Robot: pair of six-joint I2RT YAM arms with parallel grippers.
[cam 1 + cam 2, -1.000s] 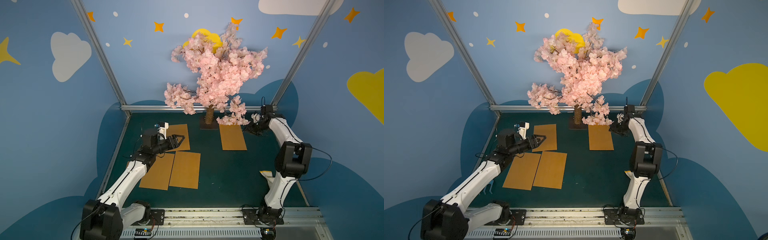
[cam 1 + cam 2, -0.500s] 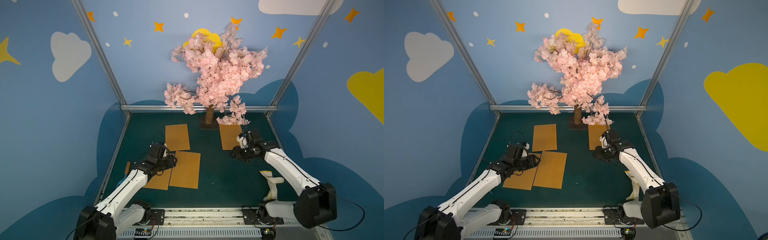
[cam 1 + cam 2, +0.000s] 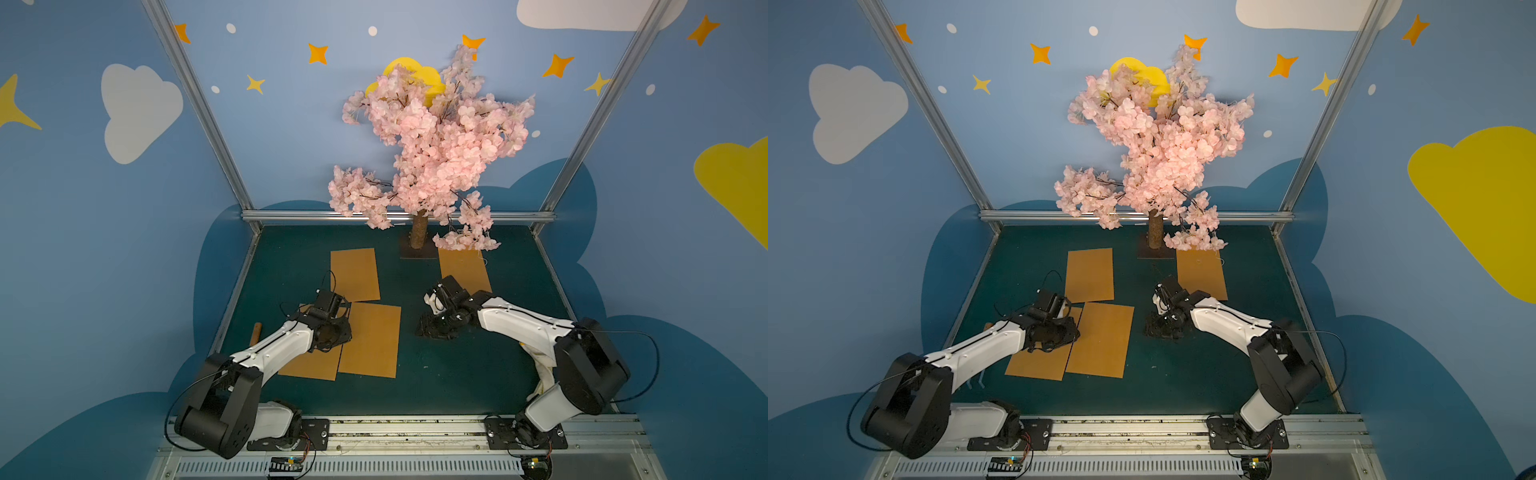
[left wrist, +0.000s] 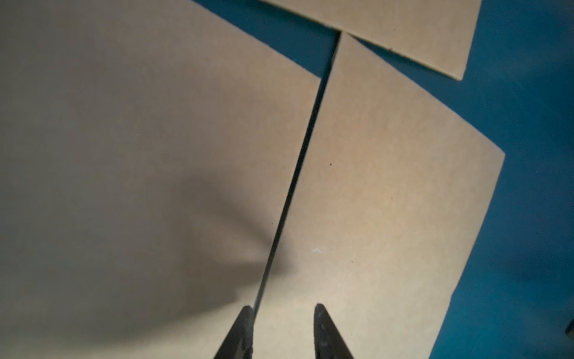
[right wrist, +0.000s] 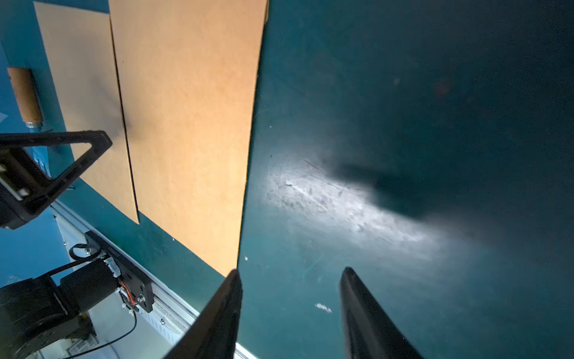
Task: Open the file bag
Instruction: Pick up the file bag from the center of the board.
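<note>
1. Four flat brown file bags (image 3: 1100, 338) lie on the green table (image 3: 457, 382), all in front of the blossom tree (image 3: 432, 158) that you see at the back.
2. The trunk-side bag (image 3: 463, 268) sits just in front of the tree's trunk, a little to its right. The lowest blossoms hang over its far edge.
3. The rear left bag (image 3: 354, 274) lies left of the trunk, well apart from the trunk-side bag.
4. The front left bag (image 3: 309, 365) and the front right bag (image 3: 371, 338) lie side by side farther from the tree, with only a thin dark slit between them. The front right bag's far corner meets the rear left bag's near edge.
5. Your left gripper (image 4: 282, 307) hangs over that front pair, at the end nearer the tree. Its jaws are released, parted with nothing between them: one tip is over the slit, the other over the front right bag. You cannot tell whether the tips touch the paper.
6. Your right gripper (image 5: 291, 270) hangs over bare table, right of the front pair and farther from the tree than the trunk-side bag. Its jaws are spread and empty, and one tip sits just beside the front right bag's edge.
7. A brown handle (image 3: 257, 332) lies left of the front left bag, by the table's left edge.
</note>
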